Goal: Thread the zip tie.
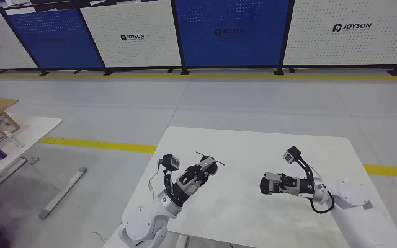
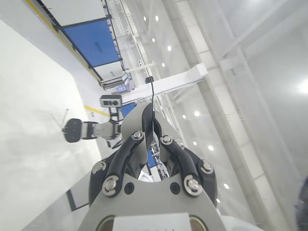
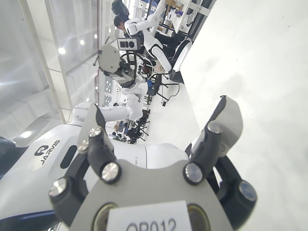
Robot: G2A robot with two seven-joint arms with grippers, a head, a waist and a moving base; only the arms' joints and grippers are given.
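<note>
The left gripper [image 2: 150, 112] is clamping the black zip tie [image 2: 152, 92] partway along its strap above the desk [image 1: 260, 146]; light, springy and slick, it is likely needing a hold near the tail, while the right gripper [image 3: 160, 106] is hanging wide open, empty.

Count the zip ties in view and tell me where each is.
1. The black zip tie is clamped in the left pincer, above the table, its head end poking out in front. Another lying flat might go unseen.
</note>
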